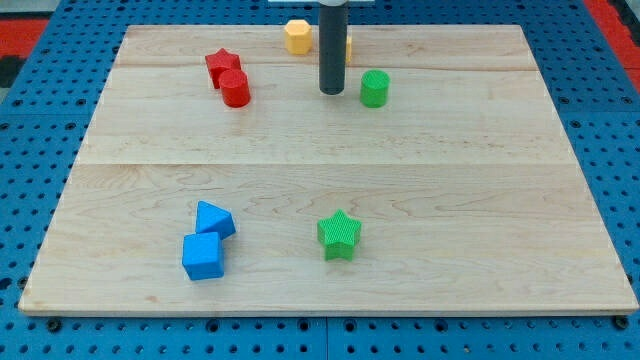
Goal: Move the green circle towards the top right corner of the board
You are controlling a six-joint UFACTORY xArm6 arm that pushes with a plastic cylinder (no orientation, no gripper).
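Observation:
The green circle (375,89) is a short green cylinder standing in the upper middle of the wooden board (500,180). My tip (332,92) is the lower end of the dark rod that comes down from the view's top. It rests on the board just left of the green circle, with a small gap between them. The board's top right corner (520,28) lies up and to the right of the circle.
A yellow block (297,37) sits by the top edge, and another yellow block (347,46) is partly hidden behind the rod. A red star (222,65) touches a red cylinder (236,89) at upper left. Two blue blocks (206,243) lie at lower left. A green star (339,234) lies at lower middle.

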